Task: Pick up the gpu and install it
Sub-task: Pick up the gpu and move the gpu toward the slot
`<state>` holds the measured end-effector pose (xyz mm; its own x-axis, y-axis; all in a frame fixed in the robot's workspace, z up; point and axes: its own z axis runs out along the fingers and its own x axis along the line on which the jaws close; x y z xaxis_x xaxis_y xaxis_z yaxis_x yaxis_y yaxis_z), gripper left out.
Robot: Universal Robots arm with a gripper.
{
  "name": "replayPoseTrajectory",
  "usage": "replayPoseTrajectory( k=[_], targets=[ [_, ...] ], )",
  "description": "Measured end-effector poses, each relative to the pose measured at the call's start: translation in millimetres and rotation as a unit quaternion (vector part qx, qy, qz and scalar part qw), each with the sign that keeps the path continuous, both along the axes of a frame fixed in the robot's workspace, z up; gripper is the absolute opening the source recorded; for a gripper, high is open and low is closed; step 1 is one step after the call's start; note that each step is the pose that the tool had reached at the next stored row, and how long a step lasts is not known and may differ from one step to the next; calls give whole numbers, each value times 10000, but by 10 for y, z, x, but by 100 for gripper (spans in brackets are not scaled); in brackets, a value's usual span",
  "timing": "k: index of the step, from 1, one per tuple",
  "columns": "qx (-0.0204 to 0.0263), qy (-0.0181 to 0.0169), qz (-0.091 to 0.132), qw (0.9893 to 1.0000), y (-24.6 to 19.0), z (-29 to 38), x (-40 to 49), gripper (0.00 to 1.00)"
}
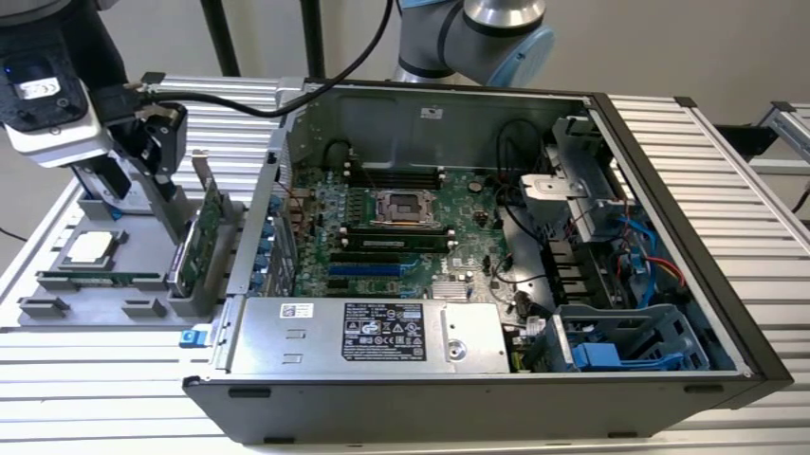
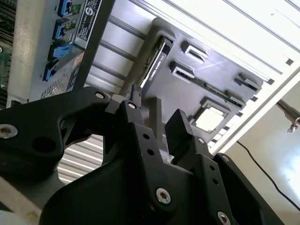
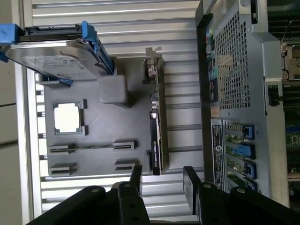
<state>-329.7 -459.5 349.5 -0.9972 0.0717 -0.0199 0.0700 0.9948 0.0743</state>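
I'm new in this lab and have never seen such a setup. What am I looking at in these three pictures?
This is a robot arm at an open computer case on a slatted table. The exterior view comes from a camera off the arm. Both wrist views come from cameras riding on the arm, looking past its black pincer. Beside the case sits a grey tray of parts: the gpu standing on edge, a processor chip, a memory stick and a hard drive with blue rails. The pincer is open and holds nothing. It hangs over the tray, nearest the gpu, which is not yet installed.
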Motion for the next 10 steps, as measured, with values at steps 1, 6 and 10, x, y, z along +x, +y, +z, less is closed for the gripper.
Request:
replayPoseTrajectory(
  k=[1,6,10],
  targets=[
    [-1,0,0,10000,0,-2,0,100],
    [-4,0,0,10000,0,-13,0,100],
    [-8,0,0,10000,0,-21,0,100]
  ],
)
